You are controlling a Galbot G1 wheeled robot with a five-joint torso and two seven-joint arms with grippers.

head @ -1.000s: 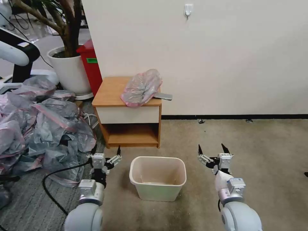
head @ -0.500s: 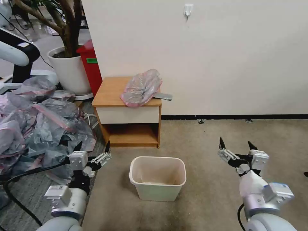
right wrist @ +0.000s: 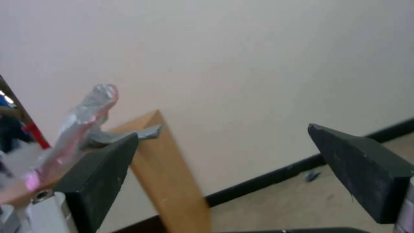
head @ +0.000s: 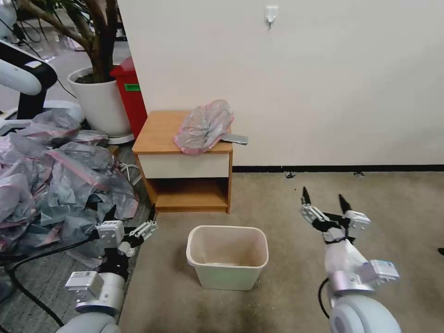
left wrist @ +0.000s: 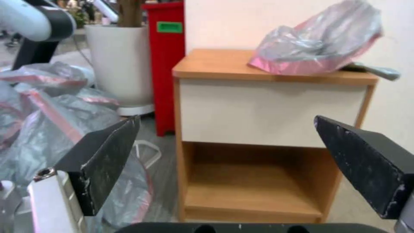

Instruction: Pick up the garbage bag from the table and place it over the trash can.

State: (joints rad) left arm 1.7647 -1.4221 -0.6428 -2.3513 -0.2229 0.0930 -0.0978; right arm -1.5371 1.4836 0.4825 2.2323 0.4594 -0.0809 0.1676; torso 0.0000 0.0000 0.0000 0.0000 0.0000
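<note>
Garbage bag point(head: 204, 126): crumpled at the right front corner of the table top, pink rim drooping over the front edge; nothing grips it yet.
Heap of bags point(head: 55, 175): loose grey-pink plastic on the floor left of the table; not the target.
Left gripper point(head: 131, 217): beside the heap, left of the trash can, fingers spread wide, empty.
Table point(head: 162, 127): light-brown wooden top, white drawer front, open lower shelf; flat and hard under the bag.
Trash can point(head: 227, 255): cream plastic, rectangular with rounded corners and a rolled rim, on the smooth tan floor in front of the table.
Right gripper point(head: 324, 202): right of the trash can, about level with the table top, fingers apart, empty.
Approach: I judge either gripper must reach the table's front edge and pinch the pink rim, since thin film slips and bunches.
Bag material: thin, crinkly, translucent; likely to cling and collapse.
</note>
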